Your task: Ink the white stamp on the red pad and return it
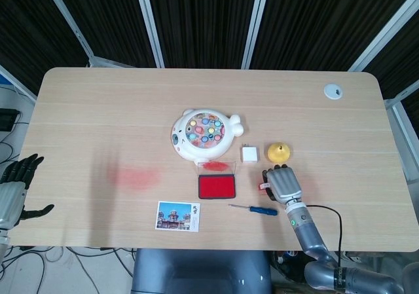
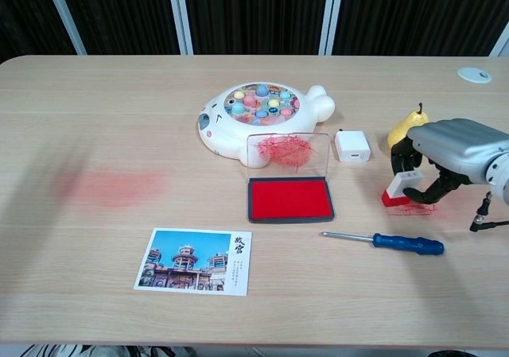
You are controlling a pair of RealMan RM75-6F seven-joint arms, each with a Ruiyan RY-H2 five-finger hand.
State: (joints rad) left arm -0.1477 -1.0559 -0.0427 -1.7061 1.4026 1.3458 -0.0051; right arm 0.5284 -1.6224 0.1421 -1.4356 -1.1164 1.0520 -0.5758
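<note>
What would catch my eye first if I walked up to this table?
Probably the metal right hand over the table's right half, gripping a small white stamp with a red base over red marks on the wood. Next, the open red ink pad at the centre, with a white fish-shaped toy covered in coloured pieces just behind it. A faint red smear stains the wood to the left.

Pale wood-grain table with rounded corners, a white cable grommet set near its far right corner. Behind, dark ribbed panels split by slim pale-grey uprights. Below the table's near edge, tangled cables on the floor.
</note>
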